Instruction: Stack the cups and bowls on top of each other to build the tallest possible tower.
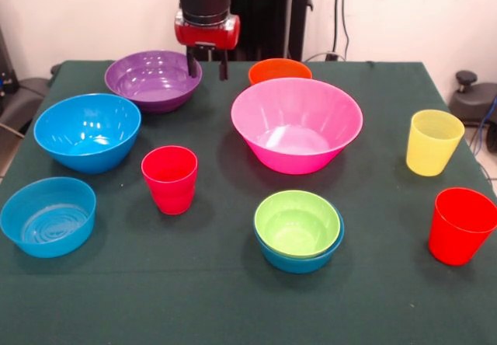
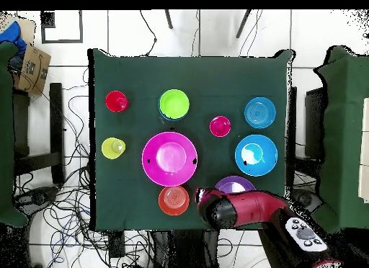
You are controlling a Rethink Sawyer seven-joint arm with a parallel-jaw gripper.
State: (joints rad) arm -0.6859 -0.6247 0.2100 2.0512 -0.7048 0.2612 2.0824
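Note:
My gripper (image 1: 206, 65) hangs open and holds nothing, at the table's far side between the purple bowl (image 1: 153, 79) and the small orange bowl (image 1: 279, 71). The big pink bowl (image 1: 296, 124) stands mid-table. A lime green bowl (image 1: 297, 222) sits nested in a small blue bowl (image 1: 301, 263), the only pile in view. A large blue bowl (image 1: 87, 131) and a shallower blue bowl (image 1: 48, 216) stand at the left. One red cup (image 1: 169, 179) is upright beside them. The yellow cup (image 1: 433, 141) and the other red cup (image 1: 461, 225) stand at the right.
All pieces rest on a dark green tablecloth (image 1: 210, 298). In the overhead view the red arm (image 2: 245, 207) covers part of the purple bowl (image 2: 234, 183), next to the orange bowl (image 2: 174, 199). Cables lie on the floor around the table.

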